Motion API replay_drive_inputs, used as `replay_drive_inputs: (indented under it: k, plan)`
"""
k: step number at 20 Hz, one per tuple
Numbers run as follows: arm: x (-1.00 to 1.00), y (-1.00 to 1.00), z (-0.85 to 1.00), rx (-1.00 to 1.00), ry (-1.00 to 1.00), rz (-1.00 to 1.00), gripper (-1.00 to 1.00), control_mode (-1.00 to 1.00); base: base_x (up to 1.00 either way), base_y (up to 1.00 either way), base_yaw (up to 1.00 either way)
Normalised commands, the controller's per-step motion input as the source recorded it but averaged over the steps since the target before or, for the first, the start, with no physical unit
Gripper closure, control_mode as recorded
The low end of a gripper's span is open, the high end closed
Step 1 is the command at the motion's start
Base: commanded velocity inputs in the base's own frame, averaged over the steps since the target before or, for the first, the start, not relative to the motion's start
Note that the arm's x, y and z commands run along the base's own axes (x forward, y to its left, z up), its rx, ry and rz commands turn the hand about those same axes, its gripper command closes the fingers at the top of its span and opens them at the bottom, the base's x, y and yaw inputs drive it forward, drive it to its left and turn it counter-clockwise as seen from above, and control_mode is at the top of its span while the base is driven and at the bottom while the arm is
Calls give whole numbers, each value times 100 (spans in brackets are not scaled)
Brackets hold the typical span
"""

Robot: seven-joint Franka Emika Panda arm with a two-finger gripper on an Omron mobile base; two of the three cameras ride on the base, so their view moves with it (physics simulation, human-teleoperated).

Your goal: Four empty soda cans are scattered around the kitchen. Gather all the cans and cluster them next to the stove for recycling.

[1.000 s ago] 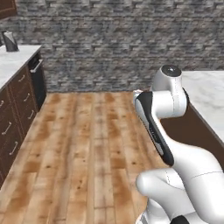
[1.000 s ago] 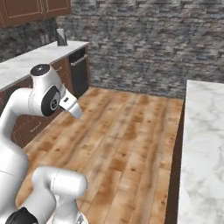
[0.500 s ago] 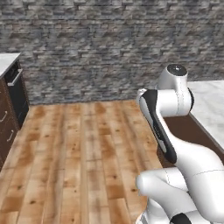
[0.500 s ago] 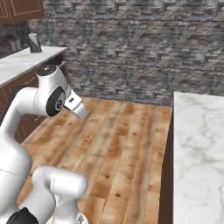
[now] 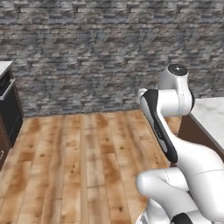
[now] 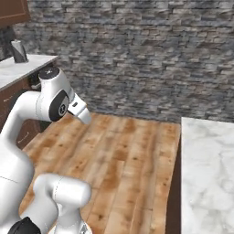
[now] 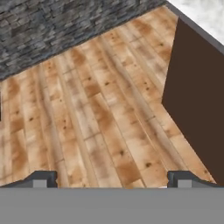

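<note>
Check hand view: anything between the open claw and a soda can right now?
Can't be judged: no can appears in these pictures. The claw is open and holds nothing, looking down at bare wood floor. The dark side of a marble-topped counter stands to its right. A grey cylinder sits on the far counter.

Spread fingers [image 7: 41,179] over plank floor [image 7: 100,113], beside brown cabinet side [image 7: 199,96].

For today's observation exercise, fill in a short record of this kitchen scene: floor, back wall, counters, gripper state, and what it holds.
floor: wood planks
back wall: grey stone
right counter: white marble top on a dark brown side
left counter: marble, grey cylinder standing on it
gripper: open, above the floor
held: nothing
</note>
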Motion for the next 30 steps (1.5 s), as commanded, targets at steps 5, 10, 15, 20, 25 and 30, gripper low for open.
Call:
replay_drive_inputs:
  k: [5, 10, 15, 20, 25, 30]
  plan:
    - [0, 0, 0, 0, 0, 0, -100, 100, 100, 10, 0]
    - [0, 0, 0, 0, 0, 0, -100, 100, 100, 9, 0]
    - [0, 0, 0, 0, 0, 0, -100, 100, 100, 5, 0]
    - [0, 0, 0, 0, 0, 0, -100, 100, 100, 4, -12]
    - [0, 0, 0, 0, 0, 0, -100, 100, 96, 0, -40]
    - [0, 0, 0, 0, 0, 0, -100, 100, 63, 6, -64]
